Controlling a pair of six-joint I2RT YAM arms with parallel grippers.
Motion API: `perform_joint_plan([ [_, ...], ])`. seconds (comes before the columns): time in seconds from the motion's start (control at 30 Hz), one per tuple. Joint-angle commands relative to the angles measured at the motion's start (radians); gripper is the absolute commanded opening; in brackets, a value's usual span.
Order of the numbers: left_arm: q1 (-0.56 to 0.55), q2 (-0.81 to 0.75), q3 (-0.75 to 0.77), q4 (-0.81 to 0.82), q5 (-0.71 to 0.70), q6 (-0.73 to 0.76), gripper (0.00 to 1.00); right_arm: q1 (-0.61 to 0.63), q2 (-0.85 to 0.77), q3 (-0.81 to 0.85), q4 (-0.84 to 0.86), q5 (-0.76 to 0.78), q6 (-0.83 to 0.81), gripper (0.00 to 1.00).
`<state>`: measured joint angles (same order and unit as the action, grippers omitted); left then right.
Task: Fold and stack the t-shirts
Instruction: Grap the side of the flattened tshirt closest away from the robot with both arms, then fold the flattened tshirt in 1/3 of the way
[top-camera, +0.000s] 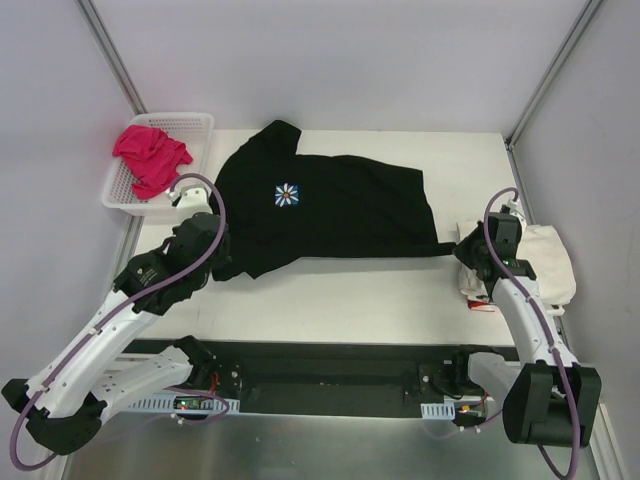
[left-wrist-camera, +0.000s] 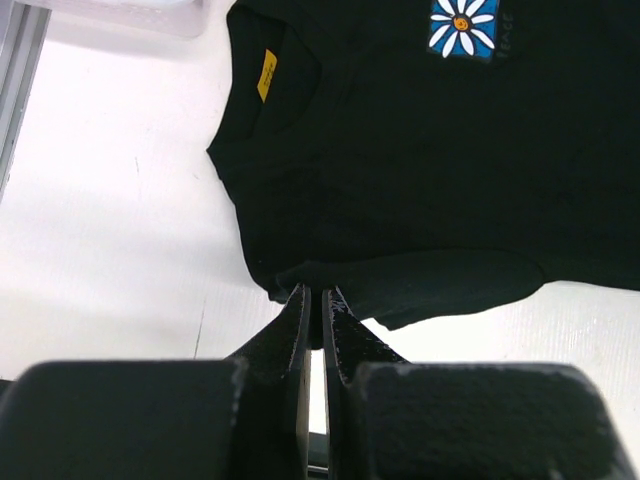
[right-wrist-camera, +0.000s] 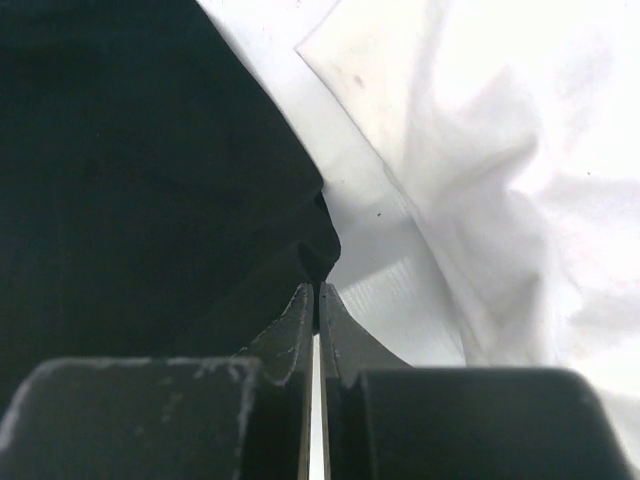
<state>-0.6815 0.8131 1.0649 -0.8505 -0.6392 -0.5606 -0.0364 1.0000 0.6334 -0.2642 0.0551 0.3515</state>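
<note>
Top external view shows the black t-shirt (top-camera: 340, 215) spread out on the middle of the table (top-camera: 330, 300), with the left gripper (top-camera: 222, 265) and the right gripper (top-camera: 455, 248) each pinching tight on one corner.

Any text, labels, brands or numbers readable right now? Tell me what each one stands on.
Yellow neck tag inside the black tee collar: dark print, too small to read.
Faint lettering on the tee, right of the daisy patch: too blurred to read.
No other writing shows in any view.
</note>
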Motion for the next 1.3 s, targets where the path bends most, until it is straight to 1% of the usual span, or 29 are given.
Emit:
perform_joint_plan([
  [0.0, -0.007, 0.012, -0.005, 0.031, -0.025, 0.004, 0.00, -0.013, 0.043, 0.077, 0.049, 0.017, 0.010, 0.01],
  [0.33, -0.007, 0.040, -0.002, 0.039, -0.027, 0.024, 0.00, -0.013, 0.156, 0.138, 0.118, 0.018, 0.023, 0.01],
  [0.47, -0.007, 0.058, -0.011, 0.036, -0.080, 0.024, 0.00, -0.013, 0.219, 0.163, 0.131, 0.015, 0.029, 0.01],
  [0.63, 0.000, 0.060, -0.034, 0.027, -0.132, 0.010, 0.00, -0.014, 0.253, 0.181, 0.135, 0.034, 0.026, 0.01],
  [0.8, 0.008, 0.052, -0.016, -0.045, -0.155, 0.002, 0.00, -0.016, 0.262, 0.189, 0.135, 0.045, 0.021, 0.01],
  [1.0, 0.008, 0.032, -0.002, -0.153, -0.165, -0.045, 0.00, -0.017, 0.272, 0.192, 0.135, 0.054, 0.018, 0.01],
  [1.1, 0.008, 0.018, 0.007, -0.180, -0.175, -0.056, 0.00, -0.017, 0.276, 0.198, 0.137, 0.046, 0.020, 0.01],
  [1.27, 0.008, 0.024, 0.000, -0.180, -0.192, -0.062, 0.00, -0.016, 0.298, 0.212, 0.141, 0.031, 0.029, 0.01],
])
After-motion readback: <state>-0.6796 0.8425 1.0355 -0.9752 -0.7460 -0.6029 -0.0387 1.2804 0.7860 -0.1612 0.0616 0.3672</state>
